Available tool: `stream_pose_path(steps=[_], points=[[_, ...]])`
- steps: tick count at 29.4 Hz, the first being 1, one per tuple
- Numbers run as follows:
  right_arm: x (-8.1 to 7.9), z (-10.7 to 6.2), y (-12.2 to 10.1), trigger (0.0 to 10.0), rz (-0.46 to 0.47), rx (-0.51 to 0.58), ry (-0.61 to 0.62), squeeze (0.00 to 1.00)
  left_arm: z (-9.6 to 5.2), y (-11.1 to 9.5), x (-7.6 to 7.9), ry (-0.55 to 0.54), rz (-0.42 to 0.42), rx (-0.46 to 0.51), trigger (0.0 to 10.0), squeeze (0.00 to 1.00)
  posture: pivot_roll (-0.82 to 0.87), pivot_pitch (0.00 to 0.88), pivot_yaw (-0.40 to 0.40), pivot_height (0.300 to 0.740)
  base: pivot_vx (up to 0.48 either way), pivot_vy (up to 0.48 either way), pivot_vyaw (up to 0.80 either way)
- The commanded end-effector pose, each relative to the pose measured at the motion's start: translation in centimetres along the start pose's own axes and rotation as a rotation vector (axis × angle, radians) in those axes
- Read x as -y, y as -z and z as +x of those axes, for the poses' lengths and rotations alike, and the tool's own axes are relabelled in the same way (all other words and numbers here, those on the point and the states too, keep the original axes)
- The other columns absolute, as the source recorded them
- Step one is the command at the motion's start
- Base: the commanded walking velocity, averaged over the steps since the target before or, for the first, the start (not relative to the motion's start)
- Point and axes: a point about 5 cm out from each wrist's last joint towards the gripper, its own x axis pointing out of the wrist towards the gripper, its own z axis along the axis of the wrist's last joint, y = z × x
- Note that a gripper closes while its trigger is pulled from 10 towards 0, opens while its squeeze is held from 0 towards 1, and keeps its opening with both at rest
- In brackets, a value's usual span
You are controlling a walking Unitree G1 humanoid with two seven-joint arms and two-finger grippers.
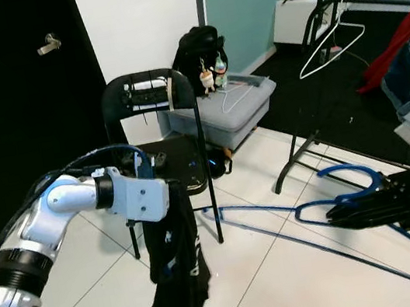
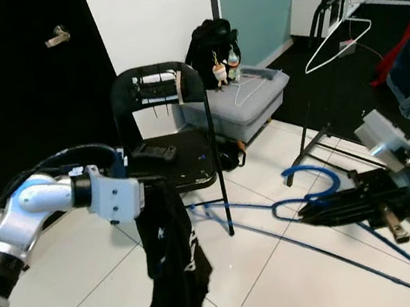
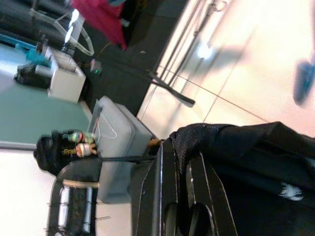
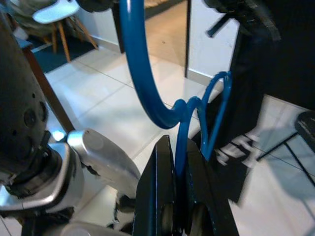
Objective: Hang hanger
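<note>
Both jaws are closed: your right gripper [image 2: 310, 218] pinches the blue hanger [image 2: 312, 183] well above the floor, your left gripper [image 1: 166, 195] holds the black garment [image 1: 173, 269]. Be careful, the garment hangs only from one edge, so it may slip off before you reach the clothes rack [image 1: 317, 71].

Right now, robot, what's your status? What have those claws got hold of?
Right claw shut on blue hanger, held well above the tiles. Left claw shut on black garment, dangling. Clothes rack ahead right; black chair stands left of it.

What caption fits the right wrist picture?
Two black fingers pinch a blue hanger just below its hook, above white floor tiles.
</note>
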Motion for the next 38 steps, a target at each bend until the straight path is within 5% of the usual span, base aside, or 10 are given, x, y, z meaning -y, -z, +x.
stream_pose_path(steps=[1, 5, 16, 21, 28, 29, 30, 31, 32, 38], points=[[-0.1, 0.4, -0.1, 10.0, -0.010, 0.003, -0.003, 0.00, -0.2, 0.4, -0.8, -0.040, -0.079, -0.021, 10.0, 0.00, -0.08, 0.000, 0.046, 0.736, 0.000, 0.000, 0.00], [-0.3, 0.7, 0.1, 10.0, -0.013, 0.018, 0.011, 0.00, -0.5, 2.1, 0.7, 0.089, -0.232, -0.142, 10.0, 0.00, -0.09, 0.000, 0.063, 0.736, 0.000, 0.000, 0.00], [-0.5, 0.9, 0.7, 10.0, -0.008, 0.015, 0.064, 0.00, -1.5, 3.0, 0.8, 0.139, -0.313, -0.252, 10.0, 0.00, -0.09, 0.000, 0.074, 0.736, 0.000, 0.000, 0.00], [0.4, 1.7, 2.3, 10.0, -0.031, -0.083, 0.218, 0.00, -1.3, 1.3, -0.1, 0.134, -0.373, -0.158, 10.0, 0.00, -0.08, 0.000, 0.085, 0.736, 0.000, 0.000, 0.00], [0.1, 2.8, 2.7, 10.0, -0.023, -0.061, 0.220, 0.00, -0.6, -0.1, -0.6, 0.112, -0.493, -0.036, 10.0, 0.00, -0.07, 0.000, 0.091, 0.736, 0.000, 0.000, 0.00], [-0.2, 3.3, 2.7, 10.0, -0.019, -0.038, 0.204, 0.00, -0.2, -0.5, -1.1, 0.073, -0.584, 0.021, 10.0, 0.00, -0.07, 0.000, 0.093, 0.736, 0.000, 0.000, 0.00], [-0.2, 3.3, 2.7, 10.0, -0.019, -0.038, 0.204, 0.00, -0.2, -0.5, -1.1, 0.073, -0.584, 0.021, 10.0, 0.00, -0.07, 0.000, 0.093, 0.736, 0.000, 0.000, 0.00], [-0.5, 3.7, 2.5, 10.0, -0.022, -0.010, 0.188, 0.00, 0.3, -0.4, -2.0, 0.001, -0.736, 0.060, 10.0, 0.00, -0.07, 0.000, 0.096, 0.736, 0.000, 0.000, 0.00], [-0.7, 3.6, 2.1, 10.0, -0.029, 0.011, 0.179, 0.00, 0.4, 0.0, -2.1, -0.020, -0.799, 0.047, 10.0, 0.00, -0.07, 0.000, 0.098, 0.736, 0.000, 0.000, 0.00], [-1.1, 3.1, 0.9, 10.0, -0.053, 0.058, 0.163, 0.00, 0.3, 1.0, -2.0, -0.057, -0.871, -0.004, 10.0, 0.00, -0.07, 0.000, 0.102, 0.736, 0.000, 0.000, 0.00]])
